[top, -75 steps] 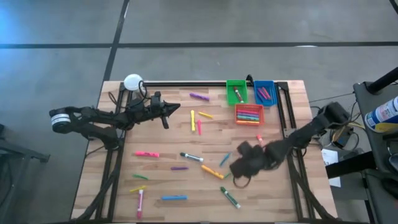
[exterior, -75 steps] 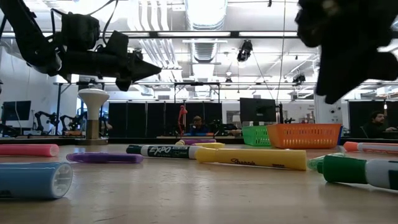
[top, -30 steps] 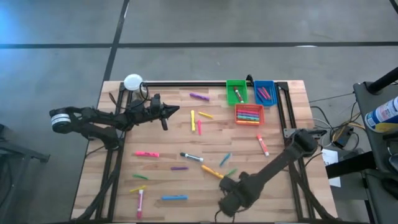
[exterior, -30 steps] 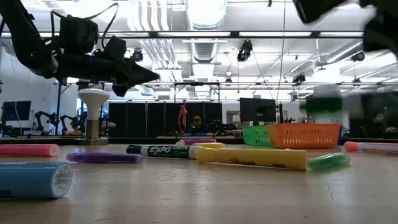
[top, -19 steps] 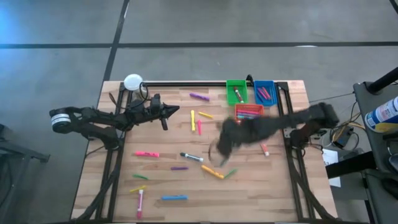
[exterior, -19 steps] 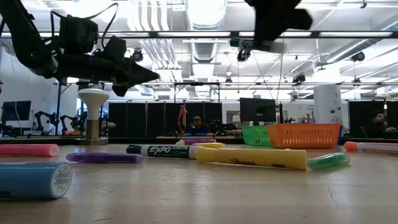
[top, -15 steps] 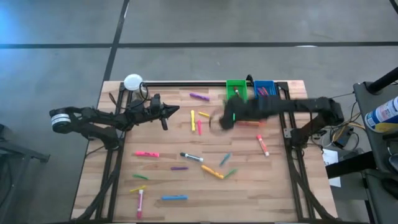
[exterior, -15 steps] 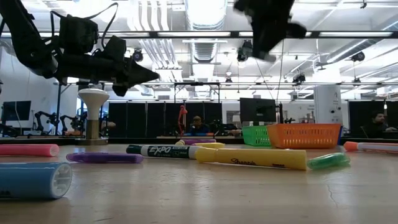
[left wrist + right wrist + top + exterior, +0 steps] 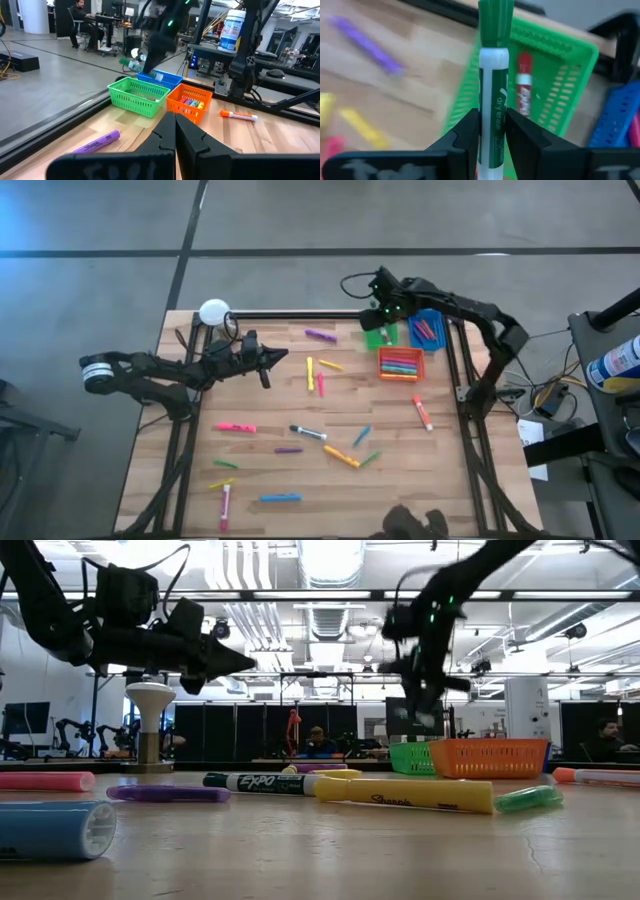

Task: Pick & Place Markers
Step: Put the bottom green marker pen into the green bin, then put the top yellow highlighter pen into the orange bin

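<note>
My right gripper [image 9: 383, 310] hangs over the green bin [image 9: 380, 330] at the table's far edge, shut on a white-barrelled marker with a green cap [image 9: 492, 75]. A red marker [image 9: 523, 82] lies inside that bin. My left gripper [image 9: 285, 356] is shut and hovers above the far left part of the table, touching nothing. Several markers lie flat on the wood: a purple one [image 9: 320, 335], a yellow one [image 9: 310, 367], a pink one [image 9: 236, 427], a black-capped one [image 9: 308, 433], a blue one [image 9: 280, 498] and a red-and-white one [image 9: 423, 413]. My right gripper pinches the marker's white barrel [image 9: 492, 120] between its two fingers [image 9: 465, 135], one on each side. The green cap end [image 9: 495, 20] sticks out past the fingertips. The marker is lifted clear, above the green bin [image 9: 555, 70].
A blue bin [image 9: 426, 328] stands right of the green one, and an orange bin [image 9: 400, 364] full of markers sits just nearer. A white round post [image 9: 213, 311] stands at the far left corner. A black rail [image 9: 300, 315] runs along the far edge.
My right gripper, holding the green-capped marker it lifted off the near part of the table, has swung fast from the near edge up and across toward the far edge, ending over the green bin. The left arm has kept still.
</note>
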